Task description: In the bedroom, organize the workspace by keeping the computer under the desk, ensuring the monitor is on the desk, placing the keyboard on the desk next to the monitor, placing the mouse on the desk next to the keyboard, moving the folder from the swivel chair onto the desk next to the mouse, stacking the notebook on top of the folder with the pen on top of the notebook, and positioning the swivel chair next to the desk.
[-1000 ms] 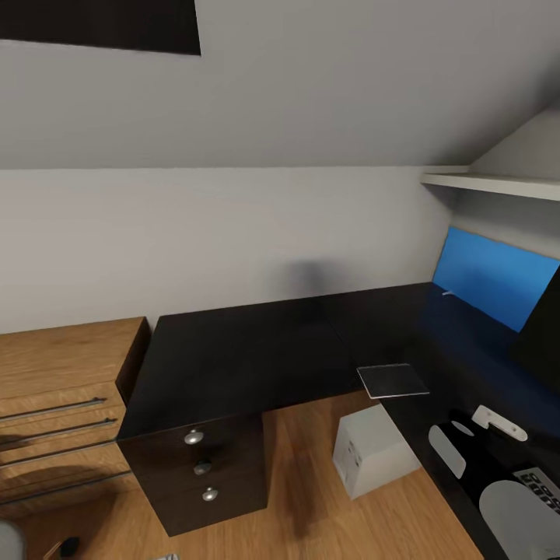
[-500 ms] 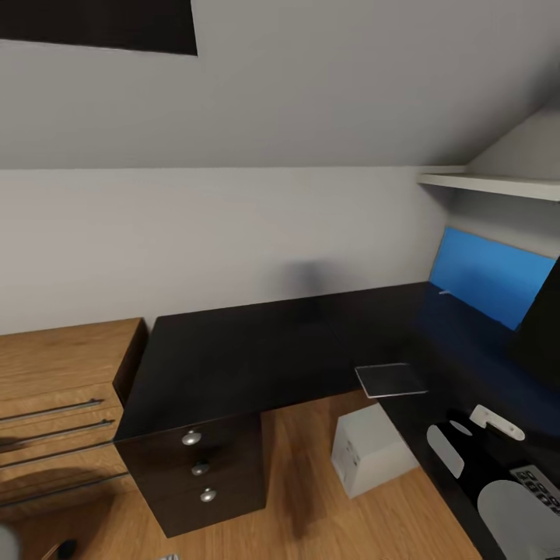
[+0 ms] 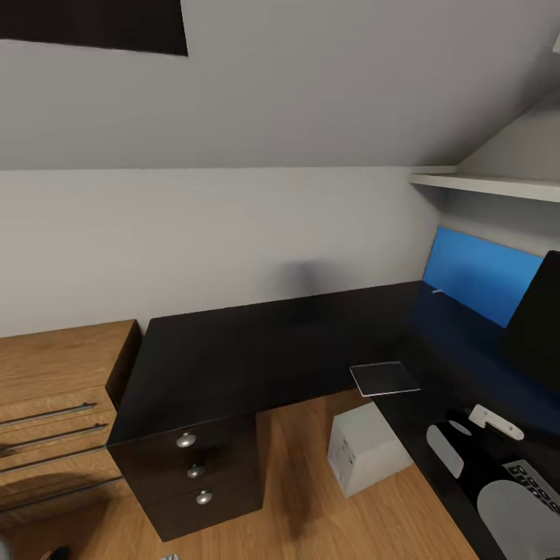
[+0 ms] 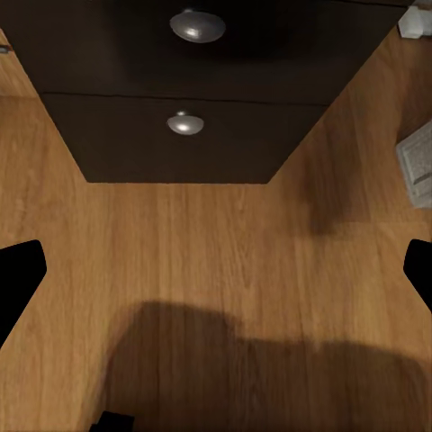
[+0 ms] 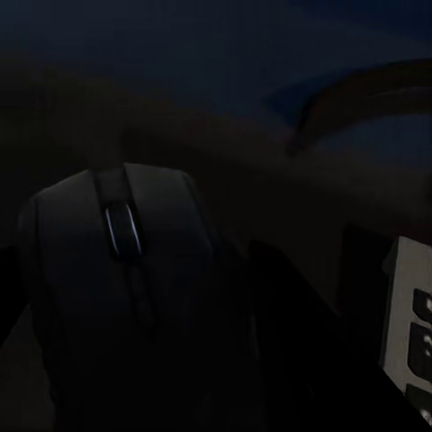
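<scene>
Desk (image 3: 257,350): glossy black L-shaped top across the middle of the head view, one wing running down the right edge of the frame; black drawers (image 3: 194,470) with round silver knobs at lower left of centre.
Computer (image 3: 365,449): light grey box on the wood floor, lower centre-right, tucked in the inner corner of the desk.
Notebook (image 3: 383,378): thin dark-covered rectangle with pale edges lying flat at the desk's inner corner, just above the computer in the frame.
Monitor (image 3: 537,327): black screen edge at the right border, in front of a blue wall panel (image 3: 478,276).
Keyboard (image 3: 537,484): a corner with pale key markings at the lower right edge, on the desk.
Mouse (image 5: 121,270): dark oval with a scroll wheel, large in the left half of the right wrist view, on the dark desk top; the keyboard's pale corner (image 5: 409,333) sits at the right edge.
Oak shelving (image 3: 54,404): left edge of the head view, beside the drawers.
Left gripper (image 4: 216,270): fingers spread wide at both side edges of the left wrist view, nothing between them, wood floor and drawer knobs ahead.
Right gripper: cannot tell its state; its fingers are not discernible in the dark wrist view.
</scene>
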Controlling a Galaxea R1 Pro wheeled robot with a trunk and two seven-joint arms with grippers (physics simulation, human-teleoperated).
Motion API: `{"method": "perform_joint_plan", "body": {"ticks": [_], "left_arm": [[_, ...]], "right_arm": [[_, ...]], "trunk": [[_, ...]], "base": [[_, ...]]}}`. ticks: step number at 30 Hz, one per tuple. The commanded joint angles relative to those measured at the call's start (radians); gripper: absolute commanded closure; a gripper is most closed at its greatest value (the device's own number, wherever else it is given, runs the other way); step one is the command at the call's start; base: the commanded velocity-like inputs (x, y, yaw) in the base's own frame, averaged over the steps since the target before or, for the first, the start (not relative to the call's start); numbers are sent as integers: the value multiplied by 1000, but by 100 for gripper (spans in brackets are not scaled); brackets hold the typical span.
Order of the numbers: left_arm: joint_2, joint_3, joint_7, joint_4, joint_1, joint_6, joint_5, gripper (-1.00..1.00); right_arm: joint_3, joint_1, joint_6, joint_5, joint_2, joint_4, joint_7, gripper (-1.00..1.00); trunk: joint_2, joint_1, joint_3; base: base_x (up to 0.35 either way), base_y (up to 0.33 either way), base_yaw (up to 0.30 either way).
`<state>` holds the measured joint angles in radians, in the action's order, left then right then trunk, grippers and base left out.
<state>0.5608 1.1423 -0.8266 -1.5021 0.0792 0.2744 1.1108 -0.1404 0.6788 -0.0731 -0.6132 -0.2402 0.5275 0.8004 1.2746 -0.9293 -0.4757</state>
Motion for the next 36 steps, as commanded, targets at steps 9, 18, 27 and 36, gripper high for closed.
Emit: {"method": "perform_joint_plan", "body": {"ticks": [9, 18, 27, 36], "left_arm": [[1, 4, -5, -1, 2, 6, 6, -100], [1, 4, -5, -1, 2, 6, 6, -100], [1, 4, -5, -1, 2, 5, 6, -100], [1, 4, -5, -1, 2, 5, 6, -100]], "right_arm": [[-10, 1, -9, -10, 0, 2, 5, 100], [-10, 1, -10, -10, 1, 5, 6, 100], [-11, 1, -10, -10, 1, 4, 6, 100], [-13, 1, -12, -10, 1, 3, 5, 100]], "trunk": [[29, -15, -14], [92, -50, -42], [113, -61, -51], [113, -61, -51]], "base": [[0, 0, 0], [0, 0, -2], [0, 0, -51], [0, 0, -1]]}}
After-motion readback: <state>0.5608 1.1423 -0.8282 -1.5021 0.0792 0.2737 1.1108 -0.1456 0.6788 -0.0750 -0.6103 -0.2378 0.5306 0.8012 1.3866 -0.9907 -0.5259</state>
